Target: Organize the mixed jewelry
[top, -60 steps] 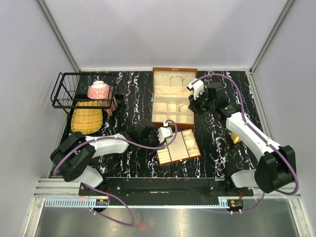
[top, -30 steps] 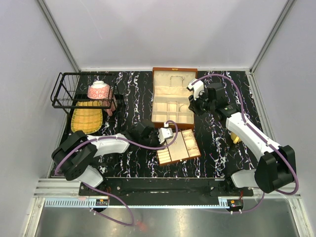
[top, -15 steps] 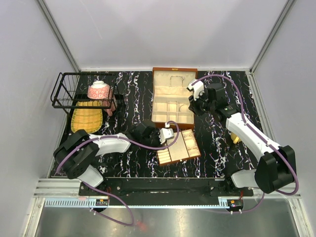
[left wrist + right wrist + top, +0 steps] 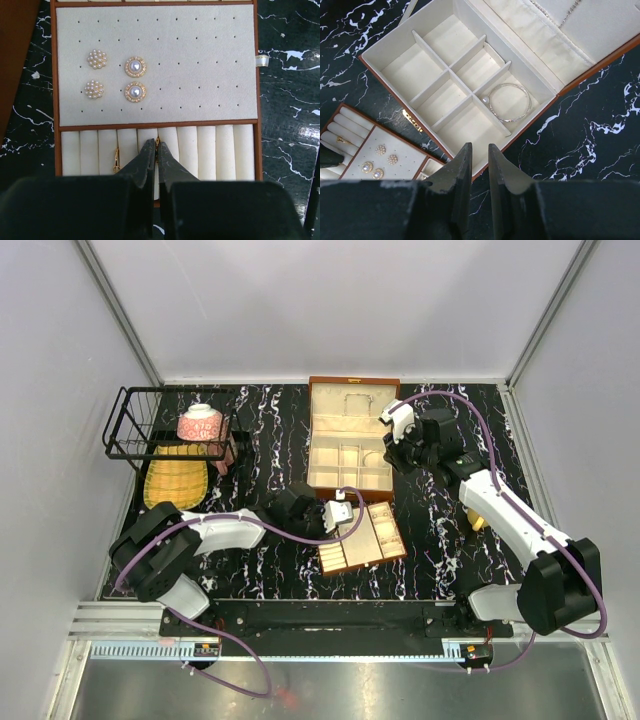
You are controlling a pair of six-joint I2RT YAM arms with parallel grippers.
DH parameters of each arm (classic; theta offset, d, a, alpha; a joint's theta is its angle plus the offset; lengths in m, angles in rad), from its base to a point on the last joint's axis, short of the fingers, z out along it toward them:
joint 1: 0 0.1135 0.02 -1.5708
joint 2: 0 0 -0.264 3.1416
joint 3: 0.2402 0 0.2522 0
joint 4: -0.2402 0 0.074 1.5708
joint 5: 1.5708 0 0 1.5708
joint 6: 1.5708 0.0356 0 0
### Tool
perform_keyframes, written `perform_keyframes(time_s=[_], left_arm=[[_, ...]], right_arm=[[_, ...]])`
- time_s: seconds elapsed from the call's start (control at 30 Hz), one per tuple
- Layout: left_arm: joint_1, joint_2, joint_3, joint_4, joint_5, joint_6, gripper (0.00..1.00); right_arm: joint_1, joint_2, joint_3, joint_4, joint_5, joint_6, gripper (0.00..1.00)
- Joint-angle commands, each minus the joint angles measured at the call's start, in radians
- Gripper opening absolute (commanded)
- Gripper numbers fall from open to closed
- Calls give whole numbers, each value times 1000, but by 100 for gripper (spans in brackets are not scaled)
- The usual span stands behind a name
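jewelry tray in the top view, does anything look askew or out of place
The tray lies outside the brown box, turned at an angle to it. Its four earrings sit in neat pairs; nothing spilled.

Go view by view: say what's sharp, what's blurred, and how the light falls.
Top external: even, soft light; box contents too small to resolve. Left wrist: earrings crisp, left fingers dark and soft-edged. Right wrist: bangle sharp, dividers throw faint shadows, right fingers blurred and underlit.
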Motion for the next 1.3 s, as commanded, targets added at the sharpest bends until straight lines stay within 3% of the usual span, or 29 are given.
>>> perform_keyframes(time_s=[0.0, 0.23, 0.37, 0.47, 0.8, 1.17, 1.27], left_arm=[[-25, 4, -21, -58, 77, 24, 0], [-22, -20, -38, -48, 86, 25, 0], [-17, -34, -47, -37, 83, 21, 18], [-14, -46, -52, -31, 78, 16, 26], [18, -111, -37, -38, 70, 1, 32], [76, -184, 54, -208, 123, 45, 43], [118, -200, 91, -251, 172, 39, 43]], right_arm=[[-5, -31, -4, 26, 34, -23, 25], [-5, -38, -11, 20, 52, -47, 25], [-5, -40, -11, 16, 66, -54, 27], [-5, -37, -11, 11, 72, -60, 27], [-7, -38, 12, -10, 54, -68, 27], [-7, -81, 68, -272, -38, -169, 33], [-5, -94, 78, -391, -72, -236, 42]])
